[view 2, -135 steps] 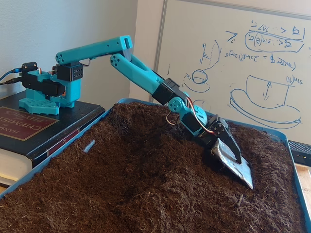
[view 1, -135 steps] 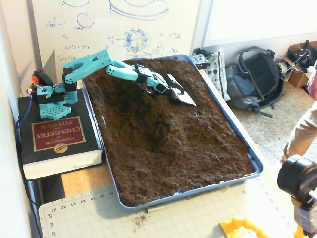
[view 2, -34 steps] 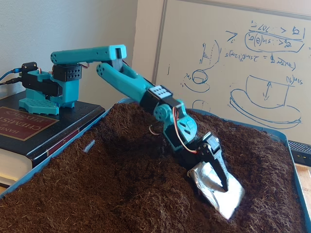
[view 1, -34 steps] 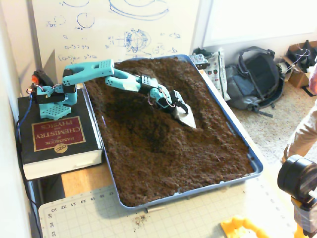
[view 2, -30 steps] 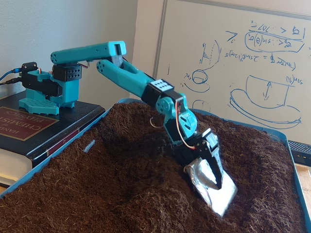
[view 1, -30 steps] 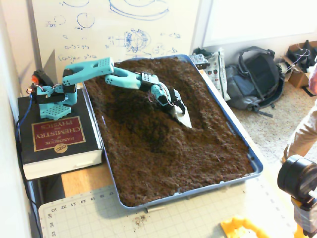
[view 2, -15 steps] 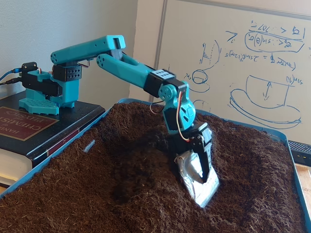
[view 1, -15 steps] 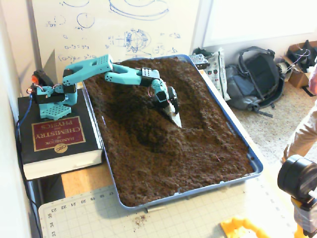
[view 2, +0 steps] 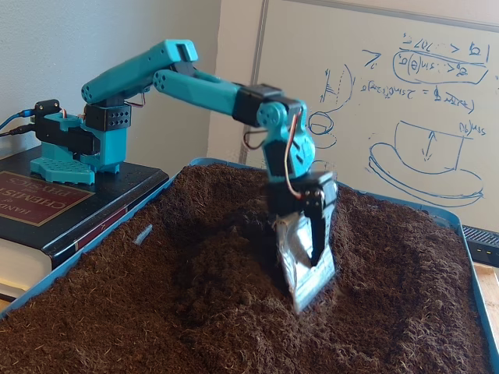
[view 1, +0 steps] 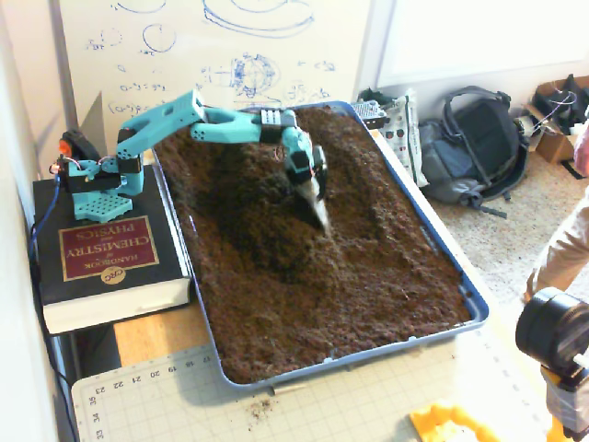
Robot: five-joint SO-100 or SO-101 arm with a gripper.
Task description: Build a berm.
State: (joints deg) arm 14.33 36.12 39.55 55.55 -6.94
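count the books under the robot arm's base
1. A single thick black book lies flat left of the blue soil tray in a fixed view, with the teal arm's base standing on its cover. Nothing shows beneath it, though its underside is hidden.

The silver foil-wrapped scoop blade [view 2: 306, 261] is held in the gripper, its tip just above the soil. A person in tan trousers [view 1: 563, 241] is cut off at right.

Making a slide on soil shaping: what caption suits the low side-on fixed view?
Teal arm's gripper, fitted with a silvery blade, points steeply down into a blue tray of loose brown soil.
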